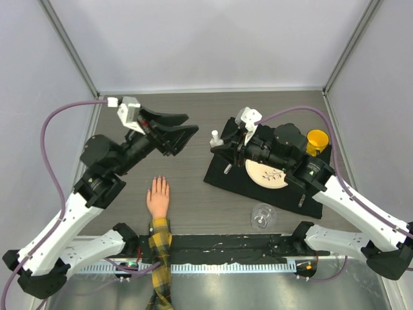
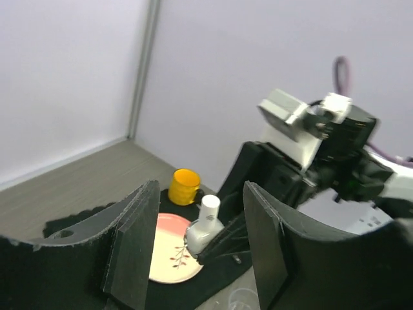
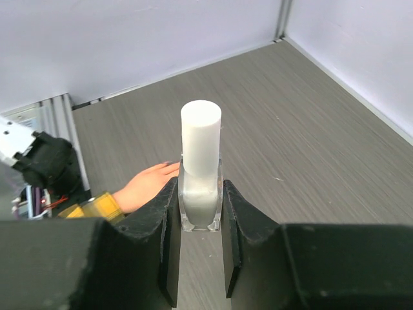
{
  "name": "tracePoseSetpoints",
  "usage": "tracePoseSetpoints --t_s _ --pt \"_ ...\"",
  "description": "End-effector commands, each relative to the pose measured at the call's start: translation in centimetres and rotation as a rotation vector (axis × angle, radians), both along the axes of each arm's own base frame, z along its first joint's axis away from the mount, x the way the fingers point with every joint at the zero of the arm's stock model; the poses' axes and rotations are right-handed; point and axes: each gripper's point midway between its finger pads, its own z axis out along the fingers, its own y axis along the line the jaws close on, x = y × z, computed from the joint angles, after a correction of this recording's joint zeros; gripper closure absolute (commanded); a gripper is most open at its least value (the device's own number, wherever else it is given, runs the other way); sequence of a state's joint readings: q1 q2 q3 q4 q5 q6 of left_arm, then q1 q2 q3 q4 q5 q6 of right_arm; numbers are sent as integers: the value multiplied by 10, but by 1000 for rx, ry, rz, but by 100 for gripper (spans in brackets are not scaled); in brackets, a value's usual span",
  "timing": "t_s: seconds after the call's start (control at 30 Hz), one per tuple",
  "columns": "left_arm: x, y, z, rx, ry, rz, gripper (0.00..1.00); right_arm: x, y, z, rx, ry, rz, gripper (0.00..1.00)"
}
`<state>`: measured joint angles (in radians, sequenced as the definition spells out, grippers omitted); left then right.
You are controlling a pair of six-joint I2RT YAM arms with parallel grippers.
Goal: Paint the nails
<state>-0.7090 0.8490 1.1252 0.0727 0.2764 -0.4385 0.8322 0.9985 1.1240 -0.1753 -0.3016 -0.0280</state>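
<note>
Nearest the bases, the plaid sleeve (image 1: 161,255) crosses the black rail (image 1: 219,248) and is cut off by the bottom of the top view. From it the hand (image 1: 158,197) lies flat on the table (image 1: 193,106), fingers pointing away from the bases. The nails (image 1: 157,180) are at those fingertips, too small to make out from above. In the right wrist view the hand is blurred and its fingertip end is partly hidden behind the gripper and bottle, so no nail reads clearly there either.

To the right stands a clear glass (image 1: 262,215) at the near edge of the black mat (image 1: 222,177); I cannot tell if it rests on it. On the mat is a plate (image 1: 261,175), partly covered by the right arm, and a yellow cup (image 1: 316,141) at the far right corner.

The right gripper (image 1: 219,148) pinches the clear body of a bottle (image 3: 201,145), whose white cap stands upright above the fingers. Beyond the hand, the left gripper (image 1: 186,129) hovers with jaws spread and empty, facing the bottle but apart from it.
</note>
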Motion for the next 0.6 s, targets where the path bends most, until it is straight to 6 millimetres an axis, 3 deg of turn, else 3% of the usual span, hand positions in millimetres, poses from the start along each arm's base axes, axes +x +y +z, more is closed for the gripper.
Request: tracePoseSetpoints --t_s 0.0,0.2,0.43,0.57 --pt "42 2 0 -57 50 190 42 21 -4 42 91 -88 -111 100" --pt "57 -20 -15 -6 63 196 44 32 -1 34 74 -71 -146 100" --pt "53 -41 -29 22 72 134 44 35 -1 32 77 -59 -163 100" --pt "51 -47 -36 33 78 116 39 36 -2 33 79 -59 -174 100"
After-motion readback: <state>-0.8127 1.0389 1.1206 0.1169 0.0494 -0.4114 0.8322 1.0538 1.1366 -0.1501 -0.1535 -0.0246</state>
